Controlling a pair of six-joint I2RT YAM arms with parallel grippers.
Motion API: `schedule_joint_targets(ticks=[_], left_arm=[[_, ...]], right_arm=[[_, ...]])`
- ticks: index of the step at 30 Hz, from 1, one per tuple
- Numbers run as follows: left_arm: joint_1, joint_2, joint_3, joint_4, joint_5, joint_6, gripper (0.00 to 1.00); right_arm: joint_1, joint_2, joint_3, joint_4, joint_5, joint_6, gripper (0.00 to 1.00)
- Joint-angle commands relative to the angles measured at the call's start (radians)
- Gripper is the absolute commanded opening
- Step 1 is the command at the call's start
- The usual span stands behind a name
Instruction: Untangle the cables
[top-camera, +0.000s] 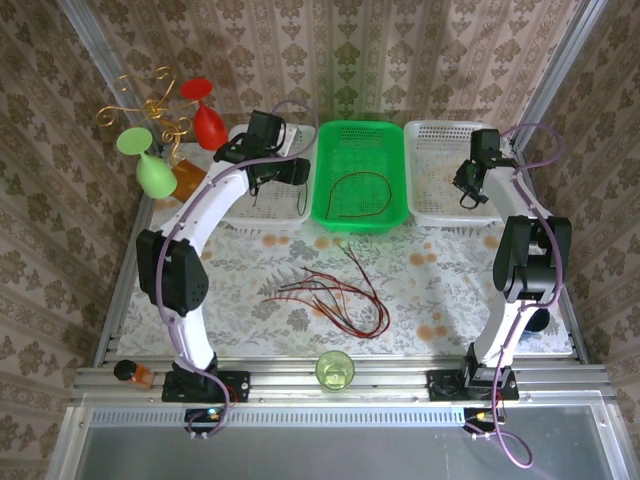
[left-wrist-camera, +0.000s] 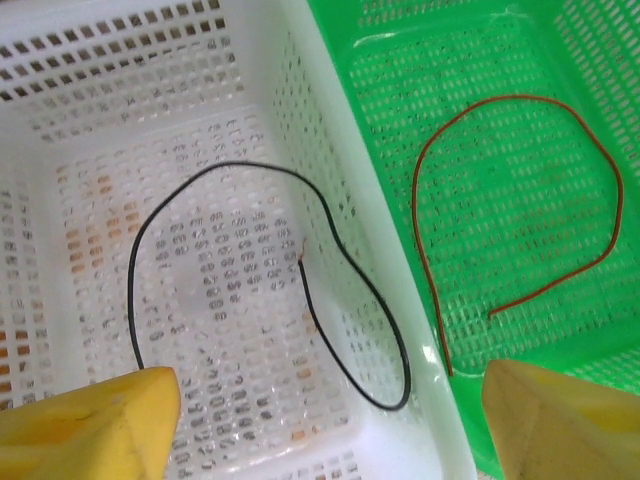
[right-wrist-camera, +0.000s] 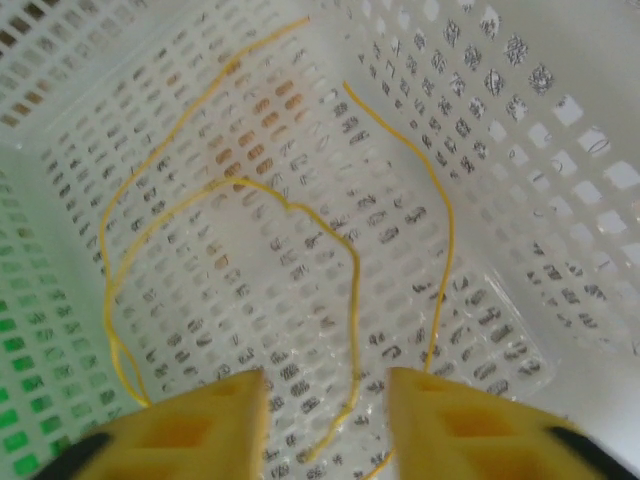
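Cables (top-camera: 378, 318) are being sorted by colour, it seems: left hand (left-wrist-camera: 330, 385), parted and empty, is poised over the black cable (left-wrist-camera: 133, 270) in its white basket (left-wrist-camera: 120, 60). The right hand (right-wrist-camera: 325, 385) is held likewise over yellow cables (right-wrist-camera: 355, 280). Next, a strand must be drawn from the tangle (top-camera: 340, 292) on the table (top-camera: 450, 290).

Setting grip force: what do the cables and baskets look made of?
The black cable, red cable and yellow cable: thin, smooth, likely plastic-insulated wire, lying in loose curves. The left white basket and green basket: moulded plastic by the look, slightly glossy, perforated walls.
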Motion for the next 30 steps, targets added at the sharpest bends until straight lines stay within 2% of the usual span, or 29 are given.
schedule_joint_targets(ticks=[1, 4, 8, 14, 19, 23, 30], left_arm=[[0.001, -0.079, -0.067, 0.02, -0.007, -0.035, 0.8], [-0.029, -0.131, -0.129, 0.023, -0.006, -0.057, 0.81], [-0.04, -0.191, -0.208, 0.028, -0.004, -0.086, 0.81], [-0.072, -0.285, -0.343, 0.055, -0.001, -0.15, 0.8], [-0.102, -0.367, -0.461, 0.078, -0.006, -0.209, 0.79], [-0.131, -0.433, -0.555, 0.096, 0.005, -0.259, 0.78], [-0.165, -0.538, -0.711, 0.121, 0.021, -0.349, 0.77]], right_arm=[[0.002, -0.044, 0.024, -0.035, -0.007, -0.021, 0.51], [0.008, -0.11, -0.002, -0.042, -0.006, -0.035, 0.58], [0.037, -0.218, -0.079, -0.04, -0.044, -0.063, 0.59], [0.135, -0.39, -0.211, -0.086, -0.081, -0.126, 0.6], [0.241, -0.54, -0.345, -0.146, -0.21, -0.147, 0.57], [0.356, -0.633, -0.48, -0.128, -0.277, -0.112, 0.52], [0.597, -0.65, -0.664, 0.103, -0.373, 0.022, 0.42]])
